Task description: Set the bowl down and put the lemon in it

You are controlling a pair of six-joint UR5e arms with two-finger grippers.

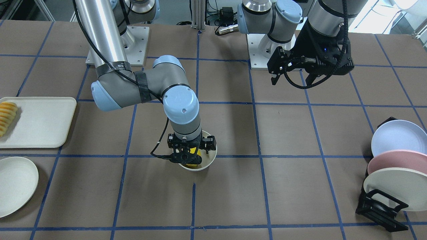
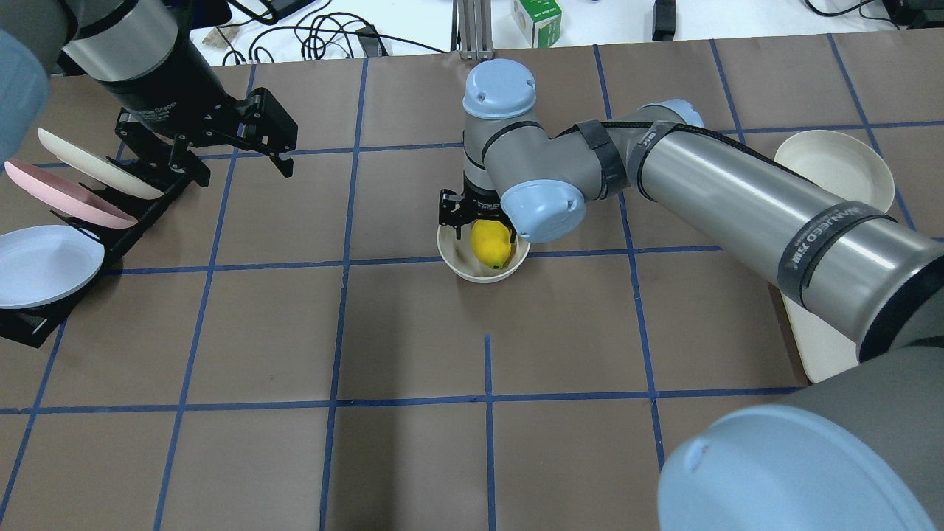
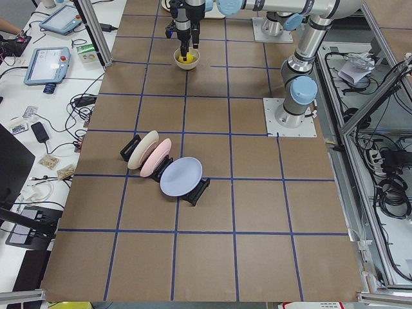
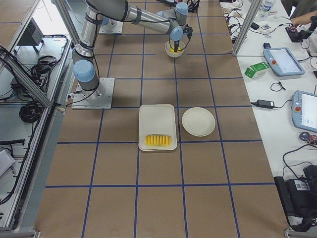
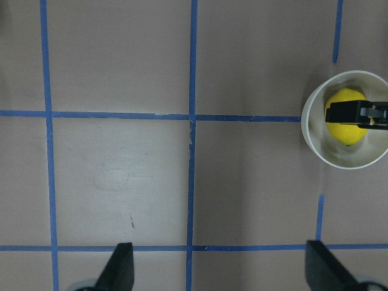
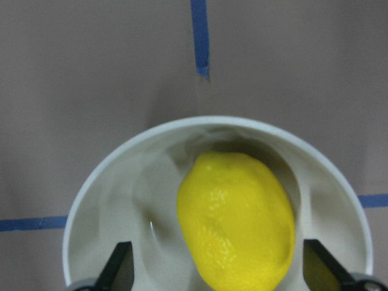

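Note:
The cream-white bowl (image 2: 483, 274) stands upright near the middle of the table, also in the front view (image 1: 208, 163). The yellow lemon (image 2: 492, 243) lies inside it. In the right wrist view the lemon (image 6: 236, 221) rests on the bowl's glossy inside (image 6: 121, 200). My right gripper (image 2: 479, 227) hangs just over the bowl, open, its fingers (image 6: 120, 267) apart on both sides of the lemon and not touching it. My left gripper (image 2: 240, 158) is open and empty, held above the table near the plate rack. The left wrist view shows the bowl (image 5: 345, 159) at its right edge.
A black rack of pastel plates (image 2: 66, 199) stands at the table's end on my left. A cream tray (image 1: 40, 121) with a ridged orange-yellow bread roll and a flat cream plate (image 1: 15, 185) lie at the end on my right.

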